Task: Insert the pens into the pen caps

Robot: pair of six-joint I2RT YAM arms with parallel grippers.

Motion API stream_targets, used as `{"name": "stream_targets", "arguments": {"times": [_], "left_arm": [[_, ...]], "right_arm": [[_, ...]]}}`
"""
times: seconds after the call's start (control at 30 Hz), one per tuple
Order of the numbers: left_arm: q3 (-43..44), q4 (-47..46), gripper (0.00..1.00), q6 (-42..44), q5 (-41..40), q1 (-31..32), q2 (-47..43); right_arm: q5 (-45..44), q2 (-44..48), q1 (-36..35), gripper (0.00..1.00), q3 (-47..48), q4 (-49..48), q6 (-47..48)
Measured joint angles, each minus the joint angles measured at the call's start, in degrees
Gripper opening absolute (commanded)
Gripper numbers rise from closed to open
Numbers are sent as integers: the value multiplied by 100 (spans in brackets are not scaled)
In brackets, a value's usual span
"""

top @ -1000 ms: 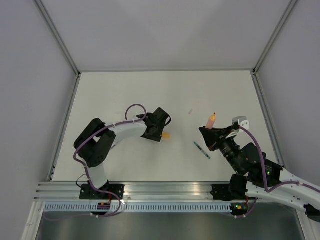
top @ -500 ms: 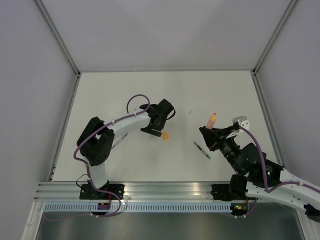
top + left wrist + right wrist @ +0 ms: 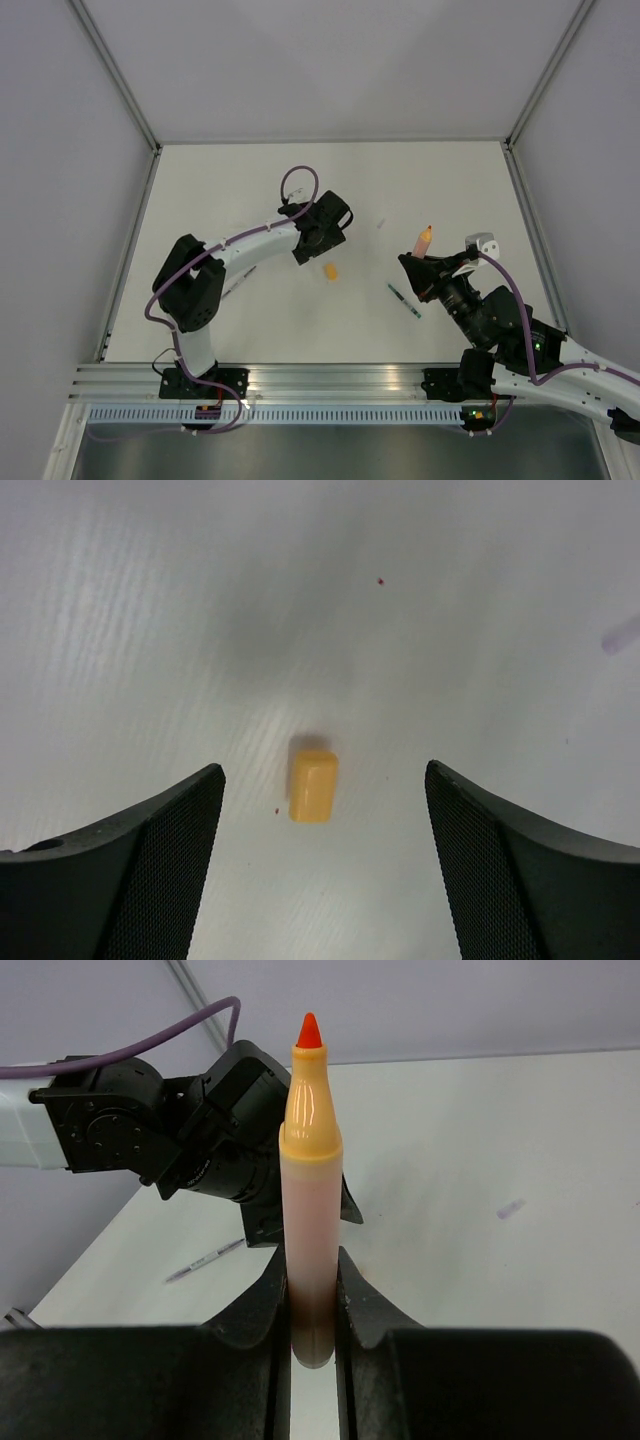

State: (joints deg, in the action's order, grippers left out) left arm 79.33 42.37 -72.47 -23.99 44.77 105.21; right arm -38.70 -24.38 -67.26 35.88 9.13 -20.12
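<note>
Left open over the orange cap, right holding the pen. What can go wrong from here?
The orange cap lies loose on its side below the open left gripper; closing off-centre may skid or roll it.
The right gripper pinches the orange pen near its bottom end, so capping force may tilt it.
The green pen lies close to that gripper; a sweep might knock it.

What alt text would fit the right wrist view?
An orange pen, red tip up, stands upright, clamped in the right gripper. Behind it, the left arm hangs over a white table.
</note>
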Motion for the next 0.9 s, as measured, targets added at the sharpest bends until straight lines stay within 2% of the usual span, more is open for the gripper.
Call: {"name": "stream_targets", "arguments": {"times": [0.13, 0.3, 0.53, 0.9], "left_arm": [[2, -398, 76, 1099, 485, 46, 7], [339, -190, 74, 1644, 549, 208, 332], [1010, 459, 74, 1727, 608, 398, 1123], [1051, 975, 70, 1513, 645, 435, 1200]], "right_arm": [[-17, -4, 0, 0, 0, 0, 0], [-17, -33, 0, 0, 0, 0, 2], [-17, -42, 0, 0, 0, 0, 0], [-74, 109, 0, 0, 0, 17, 0]]}}
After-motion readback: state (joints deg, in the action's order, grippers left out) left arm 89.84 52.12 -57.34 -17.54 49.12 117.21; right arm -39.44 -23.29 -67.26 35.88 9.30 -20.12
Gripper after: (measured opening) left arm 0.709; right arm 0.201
